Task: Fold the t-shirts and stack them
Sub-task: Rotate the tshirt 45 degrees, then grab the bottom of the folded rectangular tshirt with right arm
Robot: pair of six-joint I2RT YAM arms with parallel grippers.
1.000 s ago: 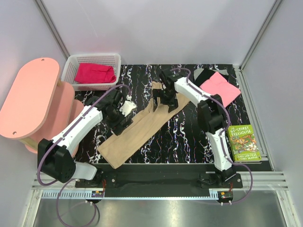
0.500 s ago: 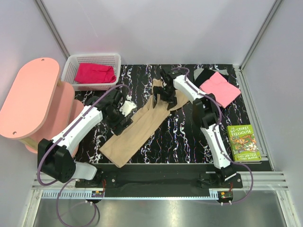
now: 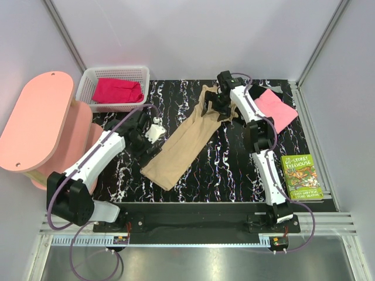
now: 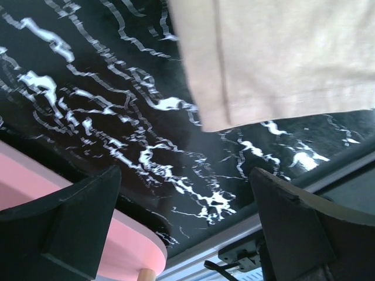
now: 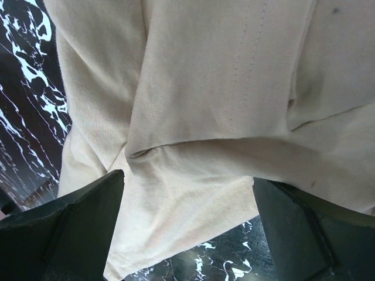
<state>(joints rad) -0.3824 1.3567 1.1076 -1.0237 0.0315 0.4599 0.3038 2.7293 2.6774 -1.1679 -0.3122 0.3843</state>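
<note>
A tan t-shirt (image 3: 184,143), folded into a long strip, lies diagonally across the black marbled mat. My right gripper (image 3: 221,106) hovers over the strip's far end, jaws open, and tan cloth (image 5: 222,88) fills the right wrist view under the gripper (image 5: 187,187). My left gripper (image 3: 147,133) stands open to the left of the strip, over bare mat (image 4: 117,117). The shirt's hem (image 4: 281,58) shows ahead of the gripper (image 4: 184,193). A folded pink t-shirt (image 3: 272,109) rests on a black one (image 3: 253,91) at the back right. A magenta-red t-shirt (image 3: 117,91) lies in the basket.
The white basket (image 3: 88,82) stands at the back left. A pink oval stool (image 3: 35,120) sits left of the mat. A green book (image 3: 302,177) lies at the right edge. Grey walls close in the back and both sides.
The tan shirt has slid toward the back right, and the right gripper moved the same way over its far end. The left gripper stayed nearly where it was and now stands off the cloth.
</note>
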